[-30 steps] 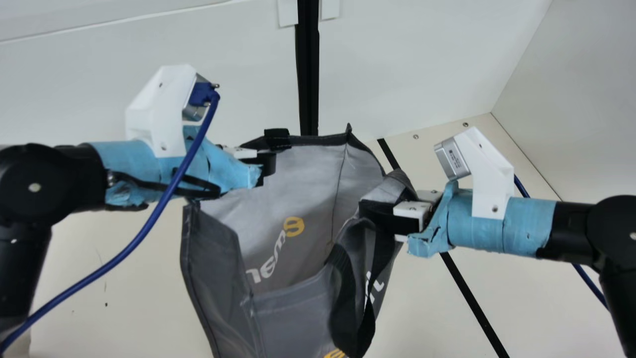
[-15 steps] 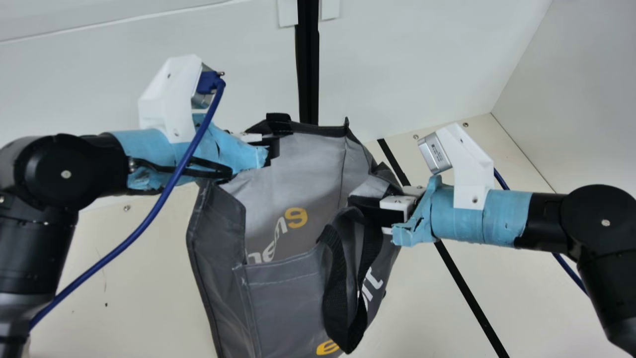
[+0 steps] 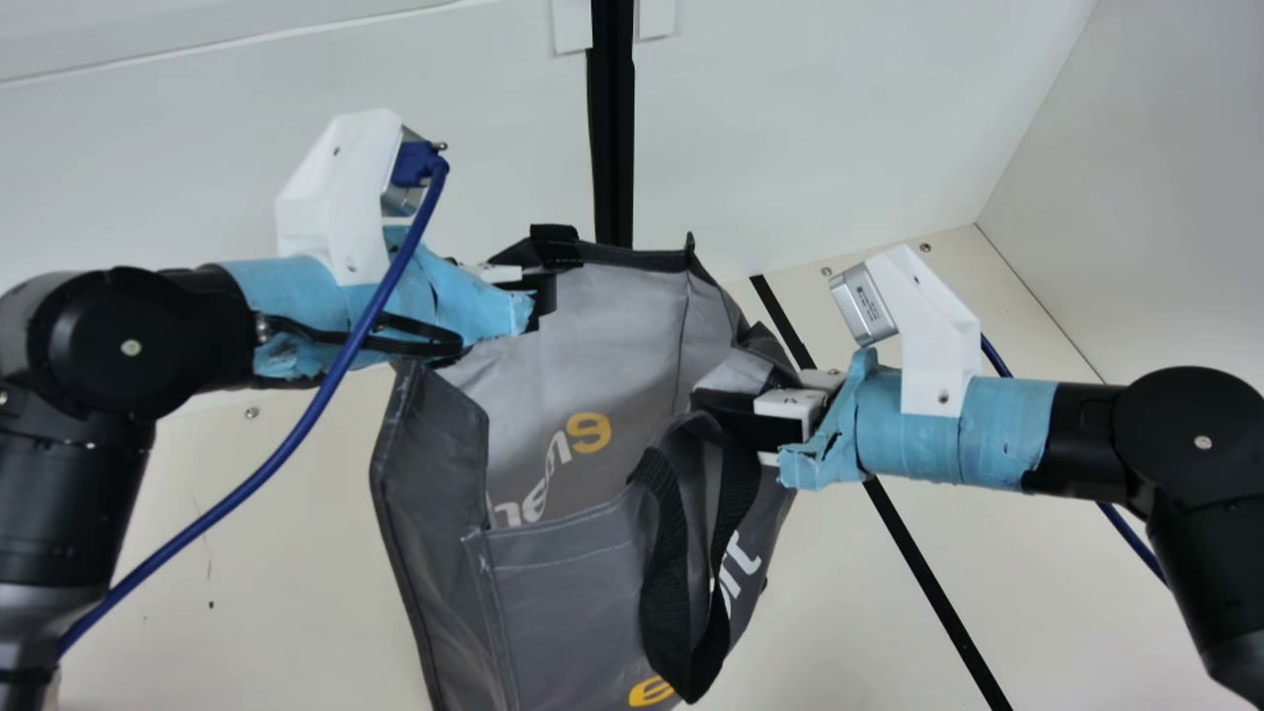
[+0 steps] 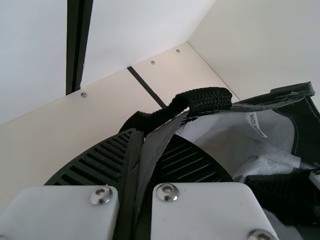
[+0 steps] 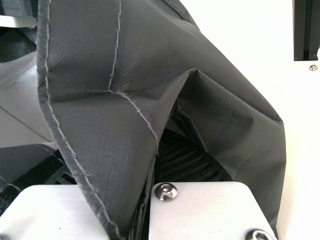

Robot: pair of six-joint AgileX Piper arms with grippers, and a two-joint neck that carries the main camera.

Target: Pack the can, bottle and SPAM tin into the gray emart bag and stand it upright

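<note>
Creased gray bag (image 3: pixel 578 612), woven handle (image 3: pixel 666 573)

Looks like a robotics lab, or a walled test booth set up like one. Enclosed at back and side by plain white panels (image 3: pixel 839 118), with an upright black bar (image 3: pixel 612 148) against the back. Has a cream table (image 3: pixel 296 592) with small screws (image 3: pixel 925 248) in the surface and a black strip (image 3: pixel 933 583) running across. Fitted with a left arm (image 3: pixel 64 494) and a right arm (image 3: pixel 1185 415), jointed, black, wrapped in blue tape (image 3: pixel 918 425). Also has white wrist mounts (image 3: pixel 938 346) and a blue cable (image 3: pixel 267 474) hanging loose.
</note>
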